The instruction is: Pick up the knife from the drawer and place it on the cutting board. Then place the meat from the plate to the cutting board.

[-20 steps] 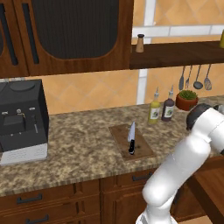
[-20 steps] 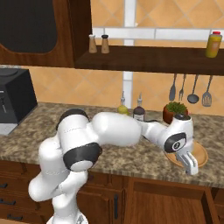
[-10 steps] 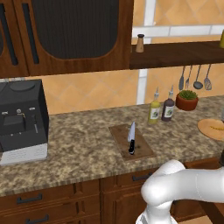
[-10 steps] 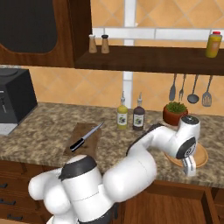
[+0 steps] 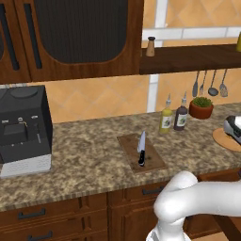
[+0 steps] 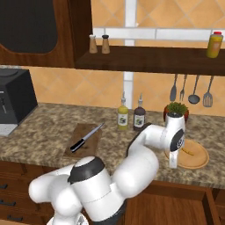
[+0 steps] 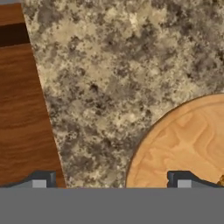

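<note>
The knife (image 5: 141, 147) (image 6: 86, 137), black handle and silver blade, lies on the dark cutting board (image 5: 149, 162) (image 6: 77, 150) in the middle of the counter. The round tan plate (image 6: 198, 161) (image 5: 225, 140) (image 7: 183, 140) sits to the right, with the small orange-yellow meat (image 6: 189, 152) on it. My gripper (image 6: 173, 161) (image 7: 111, 183) hangs open and empty, pointing down over the plate's near-left rim, one fingertip (image 7: 181, 182) over the plate and the other beyond the counter edge. The reddish-brown drawer (image 6: 210, 203) stands pulled out under the counter.
Two bottles (image 6: 123, 117) (image 6: 139, 117) and a potted plant (image 6: 176, 109) stand behind the plate by the wall. Utensils (image 6: 194, 90) hang above them. A black coffee machine (image 5: 23, 129) is at the far left. The speckled countertop (image 7: 109, 78) borders the plate.
The arm's elbow has swung down low in front of the cabinets. The hand has stayed over the plate, shifting slightly left. Knife and board have not moved.
</note>
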Robot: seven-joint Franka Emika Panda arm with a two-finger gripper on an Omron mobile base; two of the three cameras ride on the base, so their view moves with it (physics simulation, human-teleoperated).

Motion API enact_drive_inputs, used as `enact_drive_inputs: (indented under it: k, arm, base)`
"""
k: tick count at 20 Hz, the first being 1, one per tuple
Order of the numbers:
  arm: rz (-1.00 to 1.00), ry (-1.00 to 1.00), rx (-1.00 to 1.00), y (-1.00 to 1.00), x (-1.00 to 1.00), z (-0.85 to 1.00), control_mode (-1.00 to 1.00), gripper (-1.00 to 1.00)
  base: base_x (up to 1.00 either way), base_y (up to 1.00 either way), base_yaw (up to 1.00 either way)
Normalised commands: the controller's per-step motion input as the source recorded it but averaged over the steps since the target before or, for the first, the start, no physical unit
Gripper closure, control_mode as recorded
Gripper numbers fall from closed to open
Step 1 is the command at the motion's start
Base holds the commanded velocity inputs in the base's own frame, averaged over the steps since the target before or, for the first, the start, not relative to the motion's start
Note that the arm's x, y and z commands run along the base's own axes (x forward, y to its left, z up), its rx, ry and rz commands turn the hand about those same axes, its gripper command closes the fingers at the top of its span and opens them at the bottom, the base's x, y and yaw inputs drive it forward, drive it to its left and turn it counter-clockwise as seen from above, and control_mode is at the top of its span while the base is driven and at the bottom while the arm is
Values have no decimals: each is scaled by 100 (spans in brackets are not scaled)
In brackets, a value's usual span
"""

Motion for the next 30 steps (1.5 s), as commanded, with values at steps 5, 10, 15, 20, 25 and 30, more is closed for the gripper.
enact_drive_inputs:
  k: [5, 10, 15, 20, 25, 30]
  arm:
    - [-38, 0, 12, -29, 18, 12, -100, -100]
    - [-21, -2, 4, 0, 0, 17, -100, -100]
    - [-8, 7, 0, 0, 5, -12, -100, -100]
    - [-12, 13, 0, 0, 30, -5, -100, -100]
    - [-18, 19, 0, -7, 30, -16, -100, -100]
    - [-20, 11, 0, -14, 21, -21, -100, -100]
  base:
    - [0, 0, 0]
    - [0, 0, 0]
    - [0, 0, 0]
    - [0, 0, 0]
    - [0, 0, 0]
    - [0, 0, 0]
